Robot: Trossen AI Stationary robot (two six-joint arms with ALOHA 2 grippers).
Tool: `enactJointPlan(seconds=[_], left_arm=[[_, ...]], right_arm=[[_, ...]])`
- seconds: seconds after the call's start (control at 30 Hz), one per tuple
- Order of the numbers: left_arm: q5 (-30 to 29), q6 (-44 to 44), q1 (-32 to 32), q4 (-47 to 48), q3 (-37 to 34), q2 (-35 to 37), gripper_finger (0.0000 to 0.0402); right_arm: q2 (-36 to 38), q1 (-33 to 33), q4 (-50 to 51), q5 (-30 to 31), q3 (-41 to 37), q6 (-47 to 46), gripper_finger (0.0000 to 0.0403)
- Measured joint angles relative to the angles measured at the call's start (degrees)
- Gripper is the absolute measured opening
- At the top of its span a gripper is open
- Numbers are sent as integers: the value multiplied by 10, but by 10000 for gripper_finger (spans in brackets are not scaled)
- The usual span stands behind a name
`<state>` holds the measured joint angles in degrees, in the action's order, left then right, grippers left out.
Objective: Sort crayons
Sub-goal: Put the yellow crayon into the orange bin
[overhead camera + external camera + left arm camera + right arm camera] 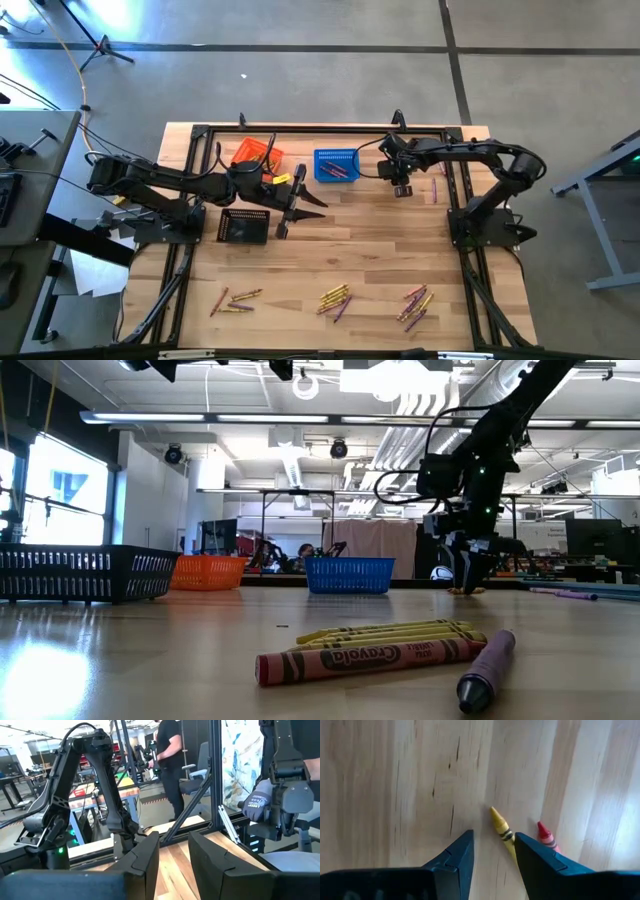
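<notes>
- High view: your right gripper [400,188] hangs just right of the blue basket [335,164]; three baskets stand there, and bare wood separates them from the crayons [335,299] in three clusters.
- Right wrist view: its fingers are spread, with two crayons just ahead.
- Left wrist view: your left gripper [174,851] is parted, empty.

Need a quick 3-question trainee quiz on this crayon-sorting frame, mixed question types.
1. True or false: the right gripper points down at a yellow wax crayon on the wooden table.
2. Which mesh basket sits between the arms in the high view?
A. black mesh basket
B. orange mesh basket
C. blue mesh basket
3. Fill in: beside the yellow crayon lies a ___ crayon.

Key: 1 true; 2 C; 3 red.
</notes>
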<state>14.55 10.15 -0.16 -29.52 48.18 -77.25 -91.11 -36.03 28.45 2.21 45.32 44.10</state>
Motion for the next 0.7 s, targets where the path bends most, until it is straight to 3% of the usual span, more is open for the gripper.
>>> enactJointPlan(seconds=[0.43,0.7], left_arm=[[0,0,0,0,0,0,94],[0,0,0,0,0,0,94]], right_arm=[[-1,-18,0,-25,0,27,86],[-1,-38,-19,-48,0,40,80]])
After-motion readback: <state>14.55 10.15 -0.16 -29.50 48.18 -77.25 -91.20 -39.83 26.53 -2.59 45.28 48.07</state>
